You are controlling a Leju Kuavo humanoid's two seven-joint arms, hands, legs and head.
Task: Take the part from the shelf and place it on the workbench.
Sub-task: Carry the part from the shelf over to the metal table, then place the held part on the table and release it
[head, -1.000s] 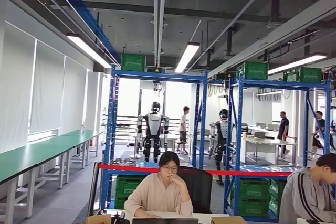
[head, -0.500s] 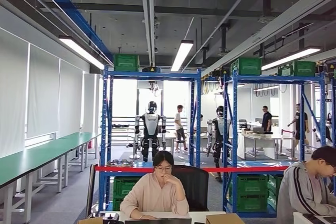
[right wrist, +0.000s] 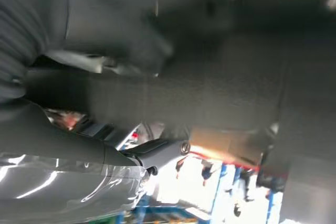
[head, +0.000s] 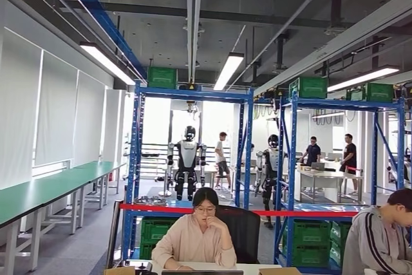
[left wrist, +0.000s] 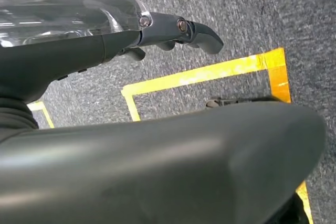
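Note:
A blue steel shelf (head: 194,93) stands ahead across the room in the head view. Small grey metal items (head: 149,200) lie on its middle level, too far off to make out. Green-topped workbenches (head: 48,188) run along the left wall. My left hand (left wrist: 174,30) hangs over grey carpet with yellow tape (left wrist: 198,74), its fingers slightly curled and close together, holding nothing. My right hand (right wrist: 130,108) is blurred in its wrist view; its thumb and fingers are spread with nothing visible between them.
A person (head: 200,239) sits at a desk right in front of me and another person (head: 386,239) sits at the lower right. A second blue shelf (head: 340,103) with green crates (head: 308,87) stands to the right. Two parked robots (head: 187,165) and several walking people are behind.
The whole picture swayed sideways and back, so the camera moved. People in the far right background walked to new spots. Neither seated person shifted much.

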